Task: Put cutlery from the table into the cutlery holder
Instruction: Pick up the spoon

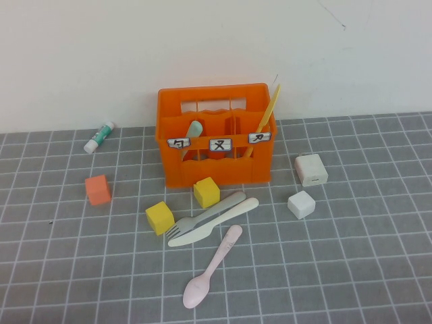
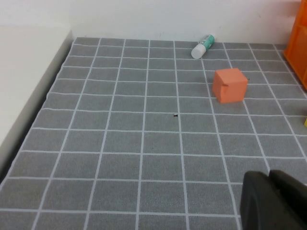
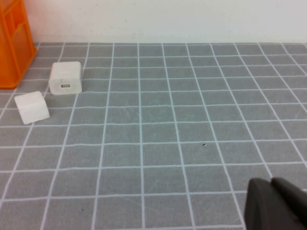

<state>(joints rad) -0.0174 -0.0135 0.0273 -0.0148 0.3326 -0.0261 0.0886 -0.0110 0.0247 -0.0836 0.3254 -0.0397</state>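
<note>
Pink spoon (image 1: 212, 267) lying diagonal, bowl nearest

The orange cutlery holder (image 1: 214, 138) holds a yellow knife (image 1: 264, 120) and green spoon (image 1: 194, 129). On the table (image 1: 351, 256) in front lie the grey fork (image 1: 202, 215), white knife (image 1: 214, 221) and pink spoon (image 1: 211, 268).

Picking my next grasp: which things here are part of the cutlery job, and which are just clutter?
Job: cutlery holder, already holding yellow knife and mint-green spoon; on the table: grey fork, cream-white knife, pink spoon.

Clutter: glue stick, orange cube, two yellow cubes, two white cubes.

Left gripper and right gripper show only at their wrist views' edges.
</note>
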